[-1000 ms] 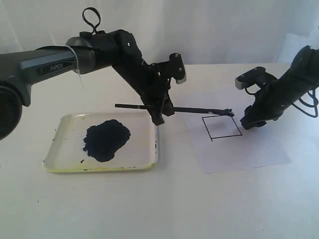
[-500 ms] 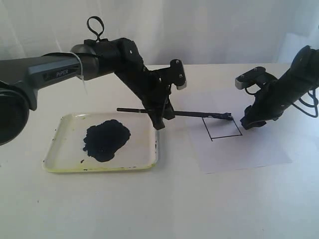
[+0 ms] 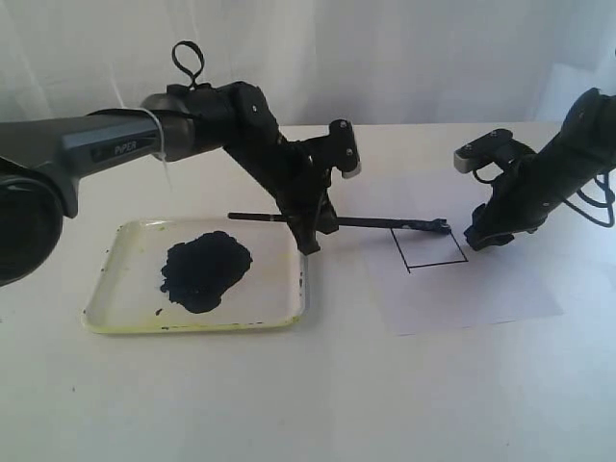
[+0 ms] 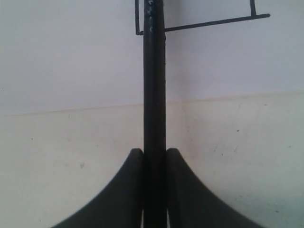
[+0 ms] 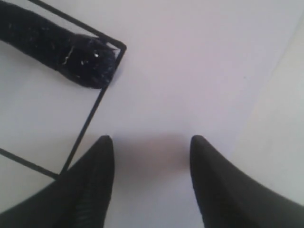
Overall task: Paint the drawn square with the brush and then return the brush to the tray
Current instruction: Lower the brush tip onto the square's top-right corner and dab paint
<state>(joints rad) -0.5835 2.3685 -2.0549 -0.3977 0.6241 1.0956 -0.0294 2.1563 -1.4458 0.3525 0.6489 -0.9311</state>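
Note:
My left gripper [image 3: 310,229] is shut on the brush [image 3: 375,222], a long black stick held level above the table. Its paint-clotted tip [image 3: 443,226] rests at the far right corner of the drawn square [image 3: 429,246], whose face is white. In the left wrist view the brush [image 4: 154,85] runs from between the jaws of that gripper [image 4: 155,154] toward the square's outline [image 4: 209,23]. My right gripper [image 3: 478,239] is open, hovering over the paper just right of the square. The right wrist view shows this gripper [image 5: 152,142], the dark brush tip [image 5: 88,64] and the square's corner [image 5: 121,47].
The tray [image 3: 135,313] with its blue-black paint blob [image 3: 204,269] lies left of the white paper sheet [image 3: 481,298]. A white backdrop stands behind the table.
The left arm has lowered and drawn slightly right, bringing the brush tip down from above the paper onto the square's far right corner. The right gripper has stayed put.

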